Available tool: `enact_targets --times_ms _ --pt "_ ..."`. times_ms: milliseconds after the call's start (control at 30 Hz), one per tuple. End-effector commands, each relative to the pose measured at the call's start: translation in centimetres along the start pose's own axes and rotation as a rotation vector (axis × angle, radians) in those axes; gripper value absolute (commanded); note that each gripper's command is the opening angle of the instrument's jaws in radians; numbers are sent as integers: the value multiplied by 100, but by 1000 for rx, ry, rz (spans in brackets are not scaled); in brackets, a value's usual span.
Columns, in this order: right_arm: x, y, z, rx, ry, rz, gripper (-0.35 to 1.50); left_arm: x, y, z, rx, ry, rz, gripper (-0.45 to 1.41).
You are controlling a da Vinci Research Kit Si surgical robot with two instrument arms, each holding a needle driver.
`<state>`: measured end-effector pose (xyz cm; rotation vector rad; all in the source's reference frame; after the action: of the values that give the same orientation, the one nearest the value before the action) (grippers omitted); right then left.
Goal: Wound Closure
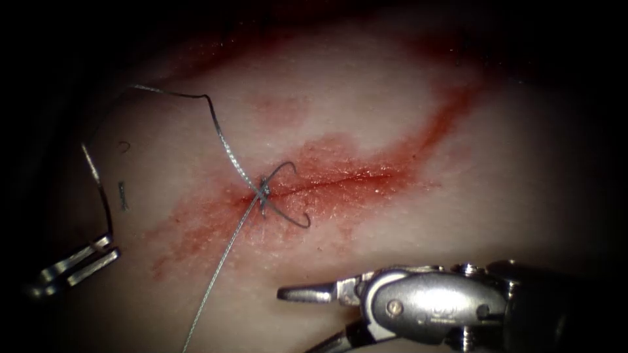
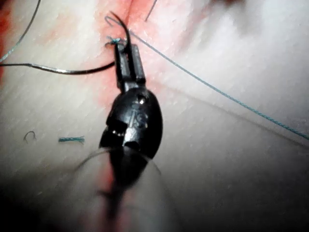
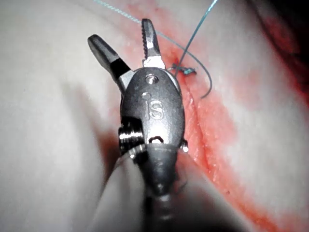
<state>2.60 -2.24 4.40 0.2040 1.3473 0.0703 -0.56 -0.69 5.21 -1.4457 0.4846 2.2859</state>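
An embossed mark reading like "IS" is seen on the right tool's [image 3: 126, 48] housing in its wrist view. Its jaws are spread wide and hold nothing; they lie below the cut [image 1: 340, 182] in the endoscope view. The left tool [image 1: 82, 258] sits at the far left, its jaws closed on the curved needle, whose thread runs to a knot [image 1: 262, 191] at the cut's left end. The curled thread tails lie at that knot on the tissue [image 1: 392, 98], held by neither tool.
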Motion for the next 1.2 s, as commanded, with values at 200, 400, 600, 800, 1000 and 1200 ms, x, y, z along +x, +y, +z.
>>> enact_targets --times_ms 200,400,600,800,1000,1200 --pt "-57 38 -12 -70 -36 -21 94 -17 -7 -4 53 -17 -5 -45" --pt "-109 55 12 -100 -69 1 93 -16 0 1 39 3 -1 -45" --pt "-168 81 47 -111 -115 54 91 -24 3 3 44 6 0 -45" --pt "-181 74 44 -39 -121 67 -35 -27 4 4 46 7 -3 -45" --pt "-164 64 33 -33 -143 79 -35 -28 4 4 46 8 -1 -45" --pt "-114 15 27 50 -146 90 -35 -29 7 5 44 17 2 -45"
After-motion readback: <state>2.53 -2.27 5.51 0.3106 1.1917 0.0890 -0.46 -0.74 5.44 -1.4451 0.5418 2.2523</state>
